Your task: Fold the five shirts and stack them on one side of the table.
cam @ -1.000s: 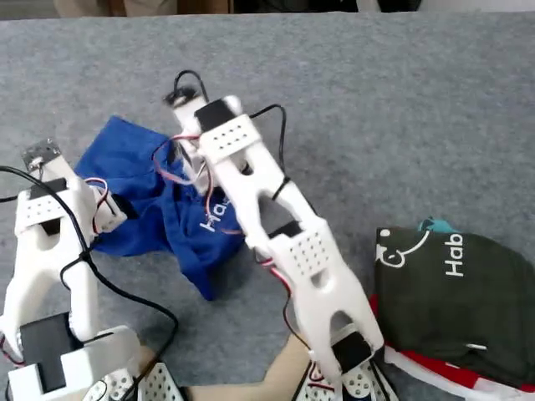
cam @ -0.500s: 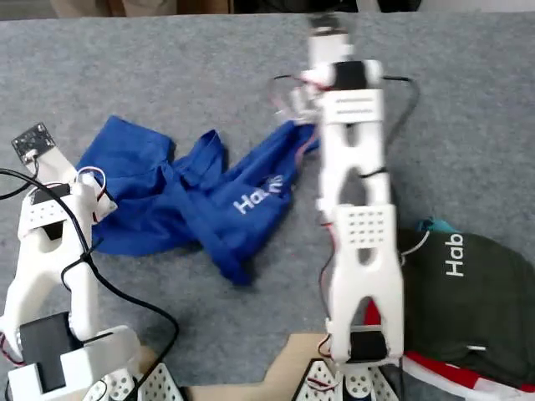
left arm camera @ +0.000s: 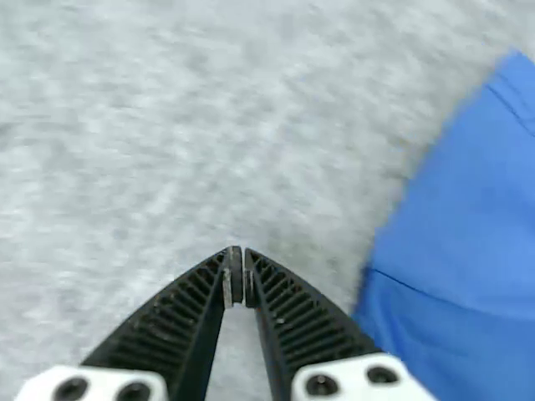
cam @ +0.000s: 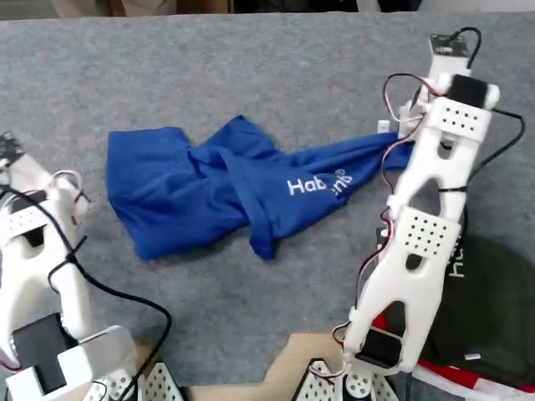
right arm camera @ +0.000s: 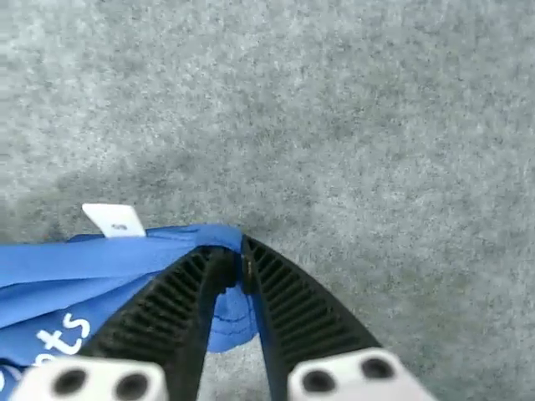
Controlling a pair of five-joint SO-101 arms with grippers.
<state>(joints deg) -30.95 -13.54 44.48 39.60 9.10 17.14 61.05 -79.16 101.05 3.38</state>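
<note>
A blue shirt [cam: 226, 188] with white lettering lies crumpled and stretched across the middle of the grey table [cam: 251, 75]. My right gripper [right arm camera: 238, 255] is shut on the blue shirt [right arm camera: 100, 267] at its right end, beside a small white tag [right arm camera: 114, 220]; in the high view that arm [cam: 426, 192] stands at the right. My left gripper [left arm camera: 234, 280] is shut on nothing, just off the blue shirt's [left arm camera: 468, 251] left edge, over bare table. The left arm [cam: 33, 242] stands at the left edge.
A stack of folded shirts [cam: 493, 292], dark green on top with red and white beneath, sits at the near right, partly behind the right arm. A tan board [cam: 276, 376] shows at the front edge.
The right arm has swung from the table's middle to the far right, dragging the blue shirt out lengthwise. The left gripper has drawn back off the shirt toward the left edge.
</note>
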